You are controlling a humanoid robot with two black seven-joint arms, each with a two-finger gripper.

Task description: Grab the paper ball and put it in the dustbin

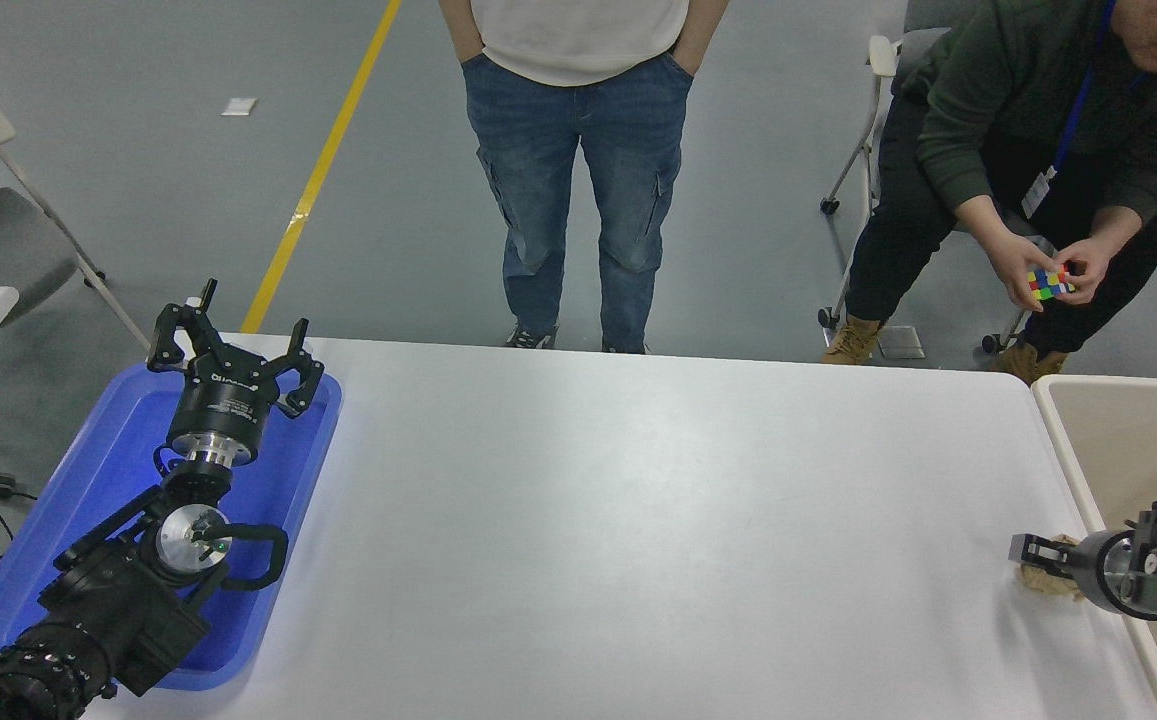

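Tan paper ball (1050,580), one; dustbin (1118,440), one.

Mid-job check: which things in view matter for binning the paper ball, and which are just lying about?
Job: paper ball, dustbin, right gripper down over the ball.

Lying about: blue tray, parked left gripper above it, puzzle cube in a seated person's hands.
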